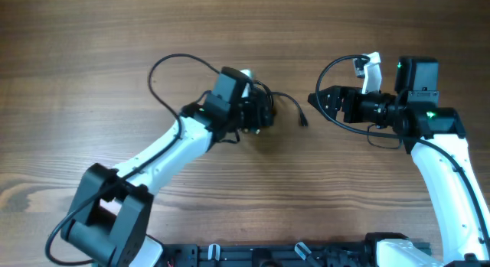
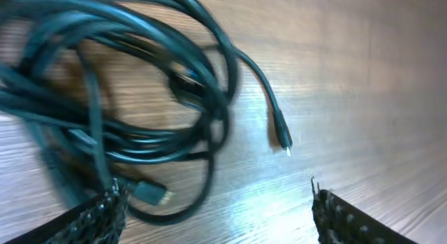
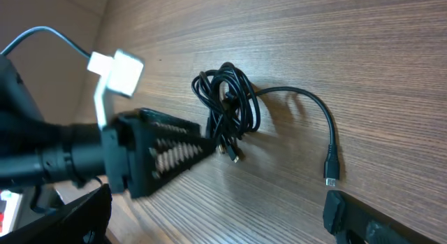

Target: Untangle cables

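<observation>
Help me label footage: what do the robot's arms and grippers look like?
The left arm and right arm have white shells and black joints. The left gripper and right gripper are black with studded pads. Thin black wires loop by each wrist; the right arm shows green lights.

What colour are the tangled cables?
Black; the cables show best in the right wrist view.
</observation>
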Tool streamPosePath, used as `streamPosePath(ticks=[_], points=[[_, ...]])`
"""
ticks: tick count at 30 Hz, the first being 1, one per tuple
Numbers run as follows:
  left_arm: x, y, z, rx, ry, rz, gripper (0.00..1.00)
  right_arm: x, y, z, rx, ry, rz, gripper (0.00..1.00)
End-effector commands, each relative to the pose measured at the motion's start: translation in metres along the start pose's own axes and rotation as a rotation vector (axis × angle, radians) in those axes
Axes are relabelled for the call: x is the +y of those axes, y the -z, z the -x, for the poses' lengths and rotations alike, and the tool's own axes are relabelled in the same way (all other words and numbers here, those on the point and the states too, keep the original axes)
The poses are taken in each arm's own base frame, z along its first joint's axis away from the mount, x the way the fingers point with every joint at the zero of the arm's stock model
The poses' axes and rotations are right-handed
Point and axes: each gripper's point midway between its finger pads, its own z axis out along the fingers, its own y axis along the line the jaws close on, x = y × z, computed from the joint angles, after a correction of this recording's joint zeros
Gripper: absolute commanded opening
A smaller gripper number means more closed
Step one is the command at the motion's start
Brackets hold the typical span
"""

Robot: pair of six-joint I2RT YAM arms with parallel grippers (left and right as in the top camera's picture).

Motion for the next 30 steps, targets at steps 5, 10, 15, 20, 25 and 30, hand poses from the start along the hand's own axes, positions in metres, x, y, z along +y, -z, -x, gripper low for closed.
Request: streamPosePath(ticks=[5, 10, 15, 20, 25, 30], points=[[-0.004, -0.03, -0.006, -0.005, -0.152, 0.029, 0.96, 0.003, 0.0, 0.006, -0.007, 0.013, 0.012, 1.0], [0.004, -0.04, -0.007, -0.005, -0.149, 0.057, 1.0, 0.002, 0.001, 0.004, 0.003, 0.004, 0.01, 1.0], [0.006, -0.047, -0.007, -0.007, -0.149, 0.056, 1.0, 0.002, 0.001, 0.002, 0.01, -0.003, 0.009, 1.0], [0.011, -0.054, -0.011, 0.006, -0.143, 0.064, 1.0, 0.002, 0.001, 0.002, 0.011, -0.003, 0.01, 1.0], [0.01, -0.055, -0.01, 0.004, -0.144, 0.059, 0.98, 0.002, 0.0, 0.002, 0.011, -0.003, 0.01, 1.0], [0.01, -0.055, -0.011, 0.006, -0.144, 0.06, 0.85, 0.002, 0.001, 0.001, 0.014, -0.005, 0.009, 1.0]])
